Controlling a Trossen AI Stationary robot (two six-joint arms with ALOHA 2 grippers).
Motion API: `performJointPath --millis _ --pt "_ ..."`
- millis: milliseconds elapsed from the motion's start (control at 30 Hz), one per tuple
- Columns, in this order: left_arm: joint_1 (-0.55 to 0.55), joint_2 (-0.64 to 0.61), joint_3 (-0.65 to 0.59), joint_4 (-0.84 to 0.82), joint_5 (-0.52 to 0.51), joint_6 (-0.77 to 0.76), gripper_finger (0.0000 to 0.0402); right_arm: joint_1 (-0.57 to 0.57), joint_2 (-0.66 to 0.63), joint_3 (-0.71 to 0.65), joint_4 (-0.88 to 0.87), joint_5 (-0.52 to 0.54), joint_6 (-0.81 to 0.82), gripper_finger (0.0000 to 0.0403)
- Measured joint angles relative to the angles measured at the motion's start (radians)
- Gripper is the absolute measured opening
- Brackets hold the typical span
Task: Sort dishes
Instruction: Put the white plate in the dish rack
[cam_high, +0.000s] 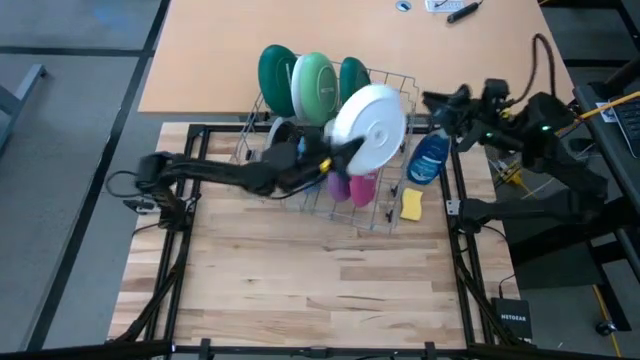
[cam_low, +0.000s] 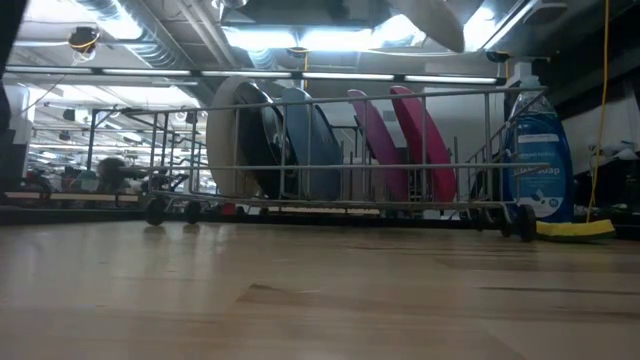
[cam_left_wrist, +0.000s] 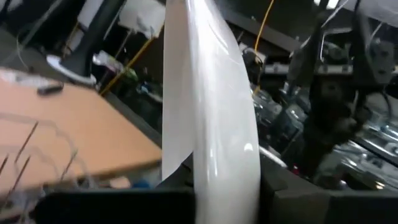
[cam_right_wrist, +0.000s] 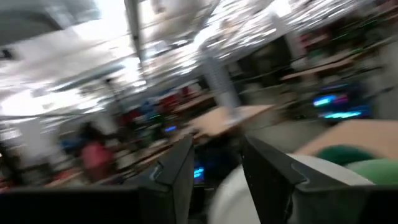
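Reaching in from the table's left side, the left arm stretches across the wire dish rack (cam_high: 385, 215) and its left gripper (cam_high: 345, 150) is clamped on the rim of a white plate (cam_high: 370, 122), holding it raised above the rack and tilted, its underside facing up in the high view. In the left wrist view the same plate stands edge-on between the dark fingers (cam_left_wrist: 118, 202), which press on it from both sides.

In the rack's back row, a dark green plate (cam_high: 275, 75) stands upright at the left, a light green plate (cam_high: 316, 85) just beside it, and another dark green plate (cam_high: 354, 78) to the right of that. Lower in the rack, under the held plate, sit smaller dishes: a blue one (cam_low: 310, 140) beside a dark one (cam_low: 262, 135), then a purple plate and a pink plate (cam_low: 425, 140) standing side by side.

At the rack's right end stands a blue soap bottle (cam_high: 429, 160), with a yellow sponge (cam_high: 411, 205) just in front of it.

Farther right, the right gripper (cam_high: 432, 101) hangs near the rack's back right corner, well apart from the white plate; its two fingers (cam_right_wrist: 177, 171) stand narrowly apart with nothing between them.
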Motion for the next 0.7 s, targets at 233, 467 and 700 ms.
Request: performJointPath --millis 233,467,700 --pt "0.104 0.239 0.365 -0.116 0.006 0.013 0.0042 -0.100 -0.099 0.000 -0.146 0.235 -0.081 0.0136" --pt "0.204 0.400 0.574 -0.251 -0.002 -0.018 0.0043 -0.142 -0.100 0.000 -0.352 0.395 -0.089 0.0136" --pt "0.281 0.445 0.597 -0.308 0.001 -0.138 0.0043 -0.144 -0.037 0.000 -0.445 0.471 -0.088 0.0136"
